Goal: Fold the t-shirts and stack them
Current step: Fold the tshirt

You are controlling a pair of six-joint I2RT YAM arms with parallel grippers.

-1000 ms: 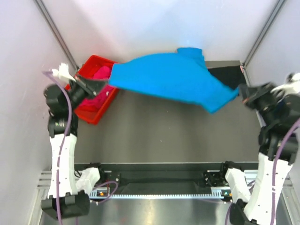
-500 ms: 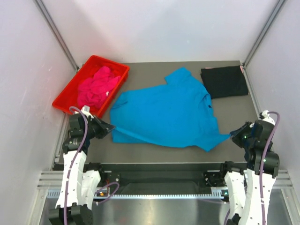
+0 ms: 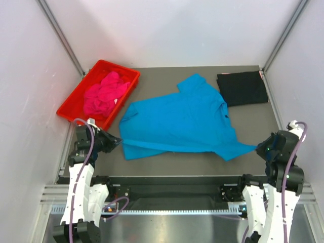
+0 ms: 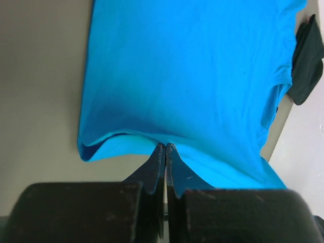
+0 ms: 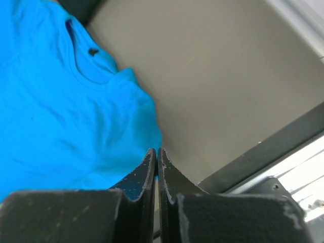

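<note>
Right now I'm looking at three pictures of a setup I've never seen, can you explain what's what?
These are two robot arms bolted at a table's near edge. One picture looks down from above; the other two come from a camera on each wrist. Spread on the grey table lies a bright turquoise-blue cloth t-shirt. A folded black cloth shirt sits far right, and a crumpled magenta-pink shirt lies in a red plastic tray far left. Each arm's two-finger tool is shut: the left tool and the right tool each pinch a near corner of the blue shirt.
</note>
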